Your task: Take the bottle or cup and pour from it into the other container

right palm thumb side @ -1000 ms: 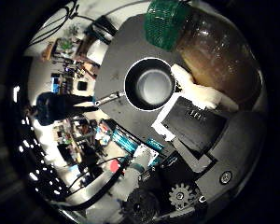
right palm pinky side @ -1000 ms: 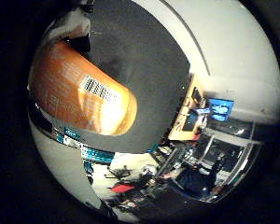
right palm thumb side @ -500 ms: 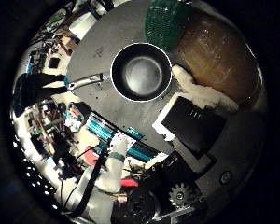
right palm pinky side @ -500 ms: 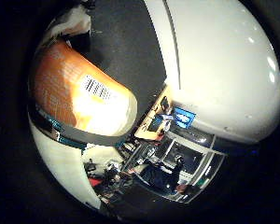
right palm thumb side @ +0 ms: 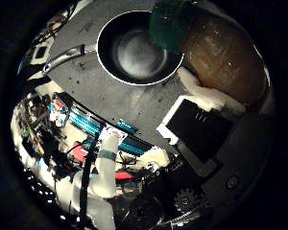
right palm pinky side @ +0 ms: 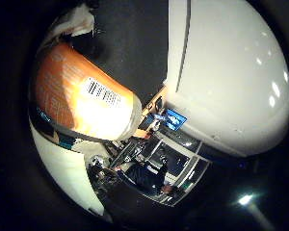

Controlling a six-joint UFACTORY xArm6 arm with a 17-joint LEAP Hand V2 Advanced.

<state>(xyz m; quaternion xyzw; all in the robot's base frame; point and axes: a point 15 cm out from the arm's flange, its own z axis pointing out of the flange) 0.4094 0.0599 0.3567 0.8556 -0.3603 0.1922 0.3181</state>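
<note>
The hand (right palm thumb side: 201, 129) has its fingers (right palm thumb side: 206, 93) wrapped around the bottle (right palm thumb side: 221, 57), which sits right up against the palm and is tipped over. The green cap (right palm thumb side: 170, 24) hangs over the rim of the dark pan (right palm thumb side: 134, 48) on the grey worktop (right palm thumb side: 105, 103). The orange label (right palm pinky side: 82, 103) shows on the bottle's body.

Green-capped bottle (right palm thumb side: 221, 62) over pan (right palm thumb side: 134, 50).

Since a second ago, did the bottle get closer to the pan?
Yes. The bottle in the hand has moved toward the pan on the grey table; its green cap, earlier beside the rim, now overlaps it.
</note>
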